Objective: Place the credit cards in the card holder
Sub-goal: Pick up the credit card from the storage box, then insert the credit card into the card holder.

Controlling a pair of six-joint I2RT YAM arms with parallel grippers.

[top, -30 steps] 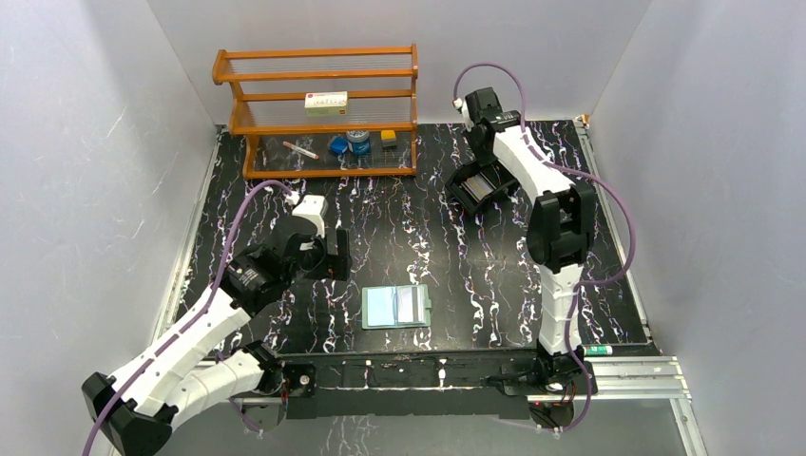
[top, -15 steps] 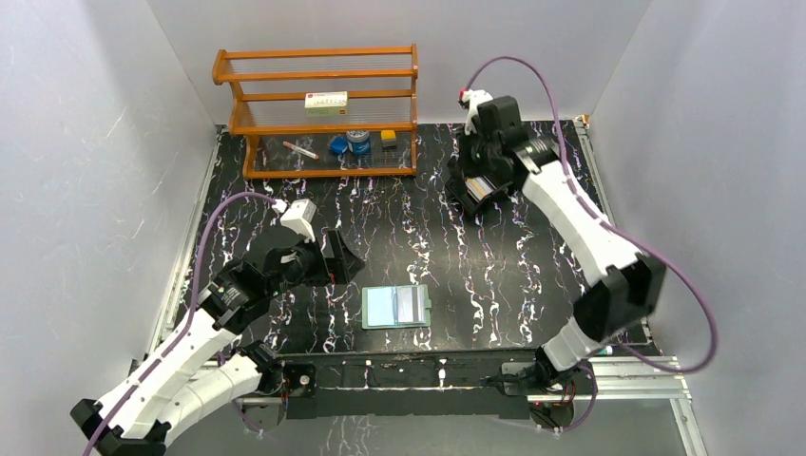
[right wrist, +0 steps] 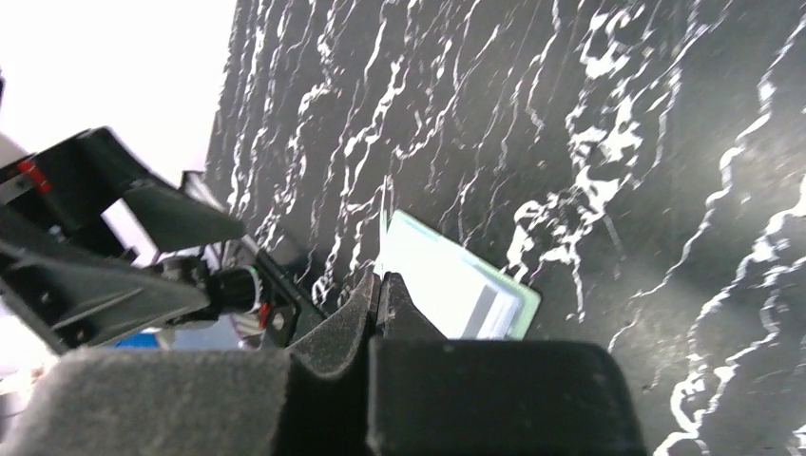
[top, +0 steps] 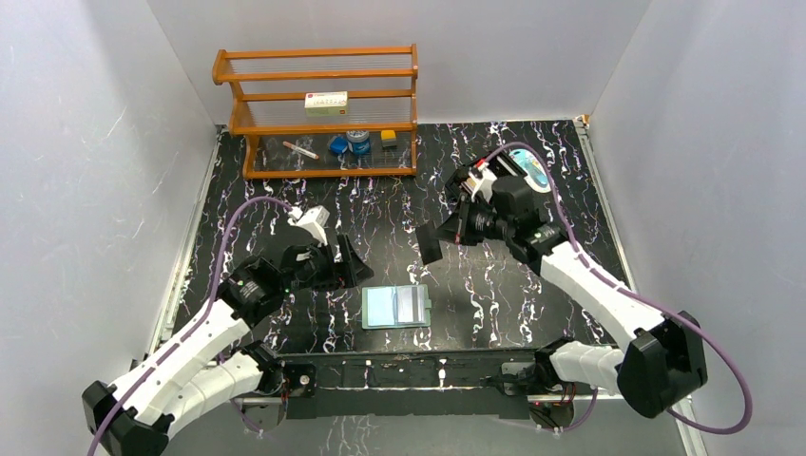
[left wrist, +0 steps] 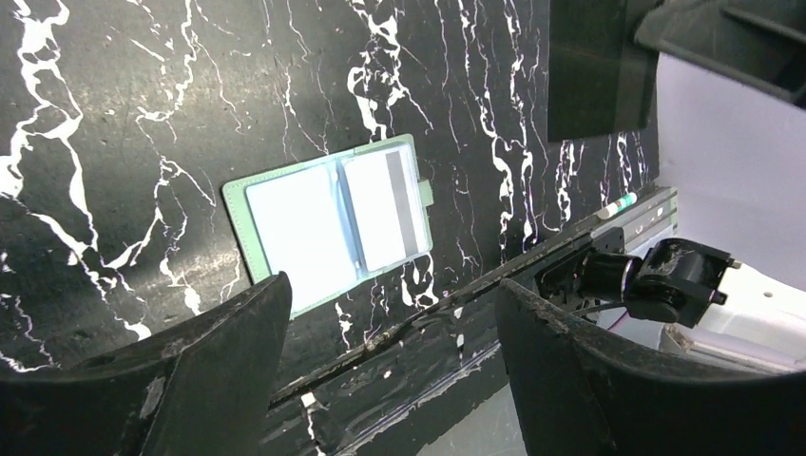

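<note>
The black, white-veined counter (top: 285, 204) fills the floor of the cell. At its far left stands a wooden shelf (top: 318, 76), with a white box (top: 326, 102) on the middle tier and a pen (top: 300, 149) and a few small blue and yellow bits on the lowest.

The left arm reaches in from the near left corner. The left hand (top: 350, 269) hangs just left of the wallet, its jaws spread wide with nothing between them; from the left wrist, the left hand (left wrist: 392, 290) frames the wallet between its two fingers.

The right arm bends across from the near right. The right hand (top: 445, 237) is clamped tight on a dark card (top: 428, 245), held clear of the counter beyond the wallet. From its own wrist the right hand (right wrist: 380, 285) shows that card (right wrist: 384, 228) only as a thin edge.

The wallet (top: 396, 307) lies open and flat near the front edge, between the two arms. Its right pocket holds a pale card (left wrist: 385, 209) with a grey stripe. A green-capped marker (left wrist: 618, 204) lies on the front rail.
</note>
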